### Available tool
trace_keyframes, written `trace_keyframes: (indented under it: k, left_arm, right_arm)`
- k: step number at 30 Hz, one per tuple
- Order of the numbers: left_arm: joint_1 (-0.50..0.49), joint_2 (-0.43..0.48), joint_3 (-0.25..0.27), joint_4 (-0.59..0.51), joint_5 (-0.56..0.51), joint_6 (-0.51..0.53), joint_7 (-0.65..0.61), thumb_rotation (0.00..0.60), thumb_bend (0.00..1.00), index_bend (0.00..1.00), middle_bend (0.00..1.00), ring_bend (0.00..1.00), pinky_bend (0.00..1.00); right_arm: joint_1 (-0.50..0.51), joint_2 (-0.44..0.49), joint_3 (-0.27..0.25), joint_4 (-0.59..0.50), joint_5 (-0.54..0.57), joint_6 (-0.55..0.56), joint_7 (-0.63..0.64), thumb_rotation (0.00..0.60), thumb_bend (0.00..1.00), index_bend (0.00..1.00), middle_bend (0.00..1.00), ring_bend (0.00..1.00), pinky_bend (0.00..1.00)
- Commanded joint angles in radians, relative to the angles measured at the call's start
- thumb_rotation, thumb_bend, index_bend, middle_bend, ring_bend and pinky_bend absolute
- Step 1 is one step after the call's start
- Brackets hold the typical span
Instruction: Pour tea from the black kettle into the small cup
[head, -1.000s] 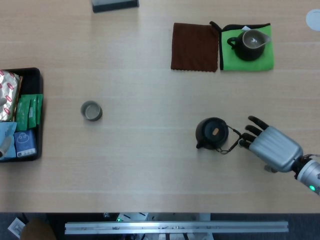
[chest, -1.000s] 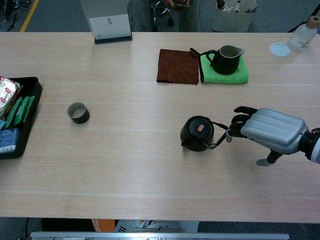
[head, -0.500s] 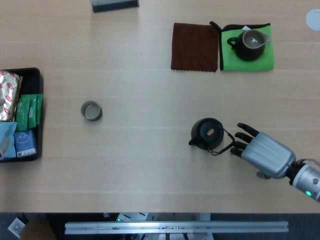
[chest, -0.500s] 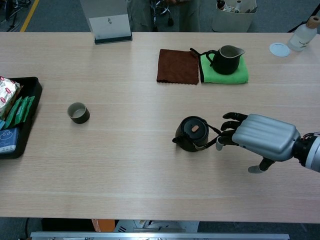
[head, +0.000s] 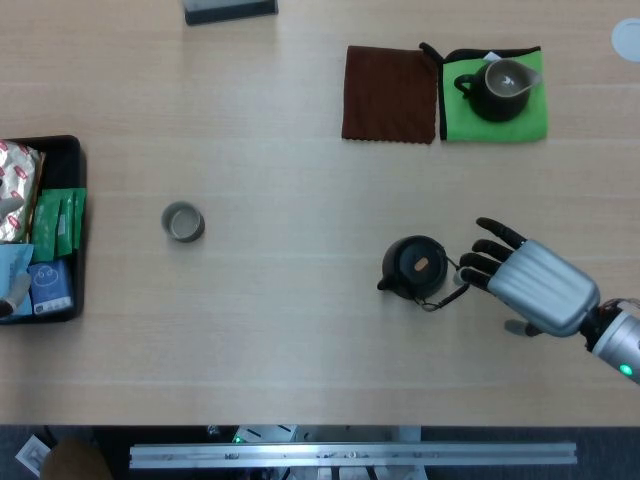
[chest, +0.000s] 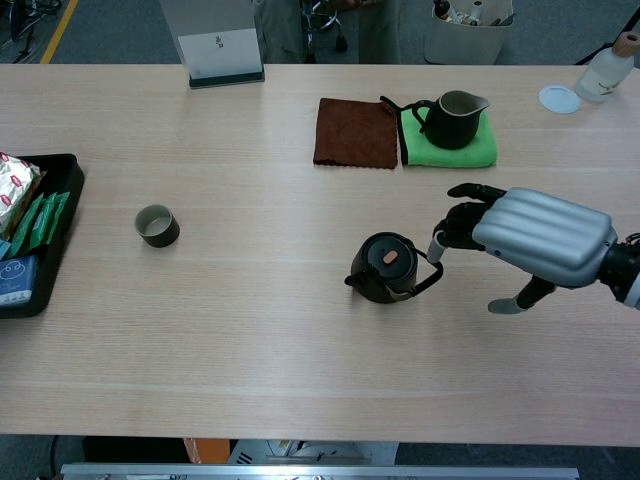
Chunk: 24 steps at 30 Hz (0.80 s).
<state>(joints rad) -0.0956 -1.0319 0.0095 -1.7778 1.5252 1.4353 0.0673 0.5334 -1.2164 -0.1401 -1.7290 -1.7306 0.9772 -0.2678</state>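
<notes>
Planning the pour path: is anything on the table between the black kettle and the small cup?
Nothing visible. Bare tabletop lies between the black kettle and the small cup; the right hand sits on the kettle's far side.

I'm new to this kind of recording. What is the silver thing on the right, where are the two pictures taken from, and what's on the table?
The silver thing is the right robot hand, a five-finger hand on an arm steered by a person. The left robot hand is in neither picture. The head view looks straight down; the chest view looks from lower, across the table.

On the table: a black kettle by the robot hand's fingertips, a small cup to the left, a brown cloth, a dark pitcher on a green cloth, and a black tray of packets at the left edge.

The robot hand's fingers are spread and hold nothing; they sit just beside the kettle's handle.
</notes>
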Motion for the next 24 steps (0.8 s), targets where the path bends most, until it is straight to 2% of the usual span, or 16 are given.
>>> trace_keyframes:
  k: [1,11,24]
  left_arm:
    - [0.0,0.001,0.0,-0.003,-0.002,-0.001,0.003,0.6,0.27,0.19,0.1,0.08,0.06]
    - [0.0,0.005,0.001,-0.007,-0.005,-0.005,0.003,0.6,0.27,0.19,0.1,0.08,0.06]
    - [0.009,0.009,0.005,0.007,-0.003,0.004,-0.017,0.6,0.27,0.19,0.09,0.08,0.06]
  right_arm:
    - [0.019,-0.018,0.018,0.002,0.029,-0.037,0.0,0.6,0.0,0.32,0.33,0.25,0.1]
    - [0.058,-0.068,0.044,-0.005,0.106,-0.132,-0.042,0.6,0.0,0.32,0.35,0.28,0.1]
    - [0.067,-0.095,0.034,-0.027,0.139,-0.159,-0.082,0.6,0.0,0.34,0.37,0.31,0.1]
